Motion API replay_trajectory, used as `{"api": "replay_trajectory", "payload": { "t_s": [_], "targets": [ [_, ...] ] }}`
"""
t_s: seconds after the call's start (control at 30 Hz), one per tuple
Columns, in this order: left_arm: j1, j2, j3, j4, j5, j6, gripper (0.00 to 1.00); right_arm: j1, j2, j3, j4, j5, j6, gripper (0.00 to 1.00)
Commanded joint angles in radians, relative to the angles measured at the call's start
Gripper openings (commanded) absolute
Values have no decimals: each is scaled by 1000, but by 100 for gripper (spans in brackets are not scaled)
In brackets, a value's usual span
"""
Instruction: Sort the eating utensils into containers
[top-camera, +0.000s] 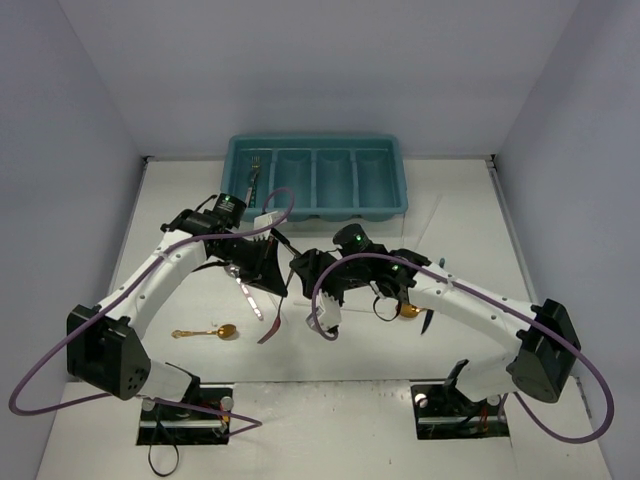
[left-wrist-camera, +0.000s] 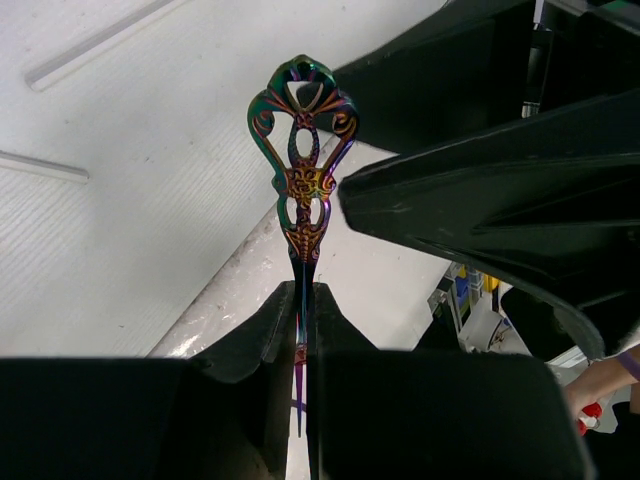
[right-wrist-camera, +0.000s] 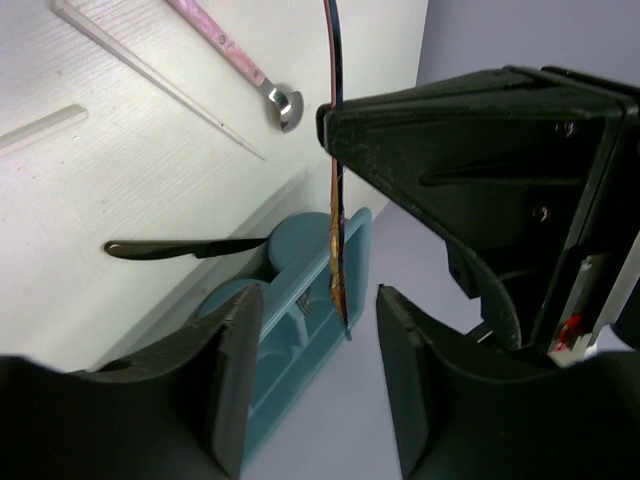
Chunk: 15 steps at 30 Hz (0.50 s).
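Nearest the bases, a gold spoon (top-camera: 215, 331) is seen lying on the worktop (top-camera: 450, 220). Beyond it, an iridescent utensil (left-wrist-camera: 303, 180) is clamped at its slim end by the left fingers (left-wrist-camera: 240, 350) and held off the worktop. It is flanked by the right fingers (right-wrist-camera: 235, 380), which stand apart. A black knife (right-wrist-camera: 180, 247) lies farther off. Farthest, a fork (top-camera: 255, 172) is seen in the leftmost compartment of the teal tray (top-camera: 315, 141).

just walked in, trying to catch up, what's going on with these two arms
The left gripper is shut on the stem of an ornate rainbow utensil. The right gripper stands open around what looks like the same piece, edge-on, so possibly a handover. A fork lies in the leftmost compartment of the teal tray; a gold spoon is on the table.
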<state>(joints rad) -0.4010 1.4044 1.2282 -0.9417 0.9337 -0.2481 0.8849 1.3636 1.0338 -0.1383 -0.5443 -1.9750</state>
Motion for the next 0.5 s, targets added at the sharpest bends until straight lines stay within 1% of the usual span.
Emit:
{"api": "replay_trajectory", "payload": {
  "t_s": [0.0,0.1,0.2,0.27,0.3,0.33,0.4,0.43,0.47],
  "targets": [
    [-16,-35,23,7,10,-7,0,26,26,62,40,9,-15,39],
    [-21,-38,24,7,8,-6,0,34,39,71,42,21,-2,28],
    [-27,-42,22,7,8,-5,0,51,49,83,43,46,28,11],
    [-31,-45,21,7,4,2,0,56,49,85,43,49,25,1],
    [-32,-48,20,7,4,6,9,58,47,83,43,48,21,0],
    [-32,-53,19,7,5,10,20,60,45,81,43,47,16,0],
    [-32,-68,27,6,-23,13,66,65,37,81,43,53,16,0],
    [-32,-76,34,5,-47,13,81,67,33,80,43,53,16,0],
    [-30,-86,40,4,-64,15,90,70,29,79,43,55,17,0]
  ]
}}
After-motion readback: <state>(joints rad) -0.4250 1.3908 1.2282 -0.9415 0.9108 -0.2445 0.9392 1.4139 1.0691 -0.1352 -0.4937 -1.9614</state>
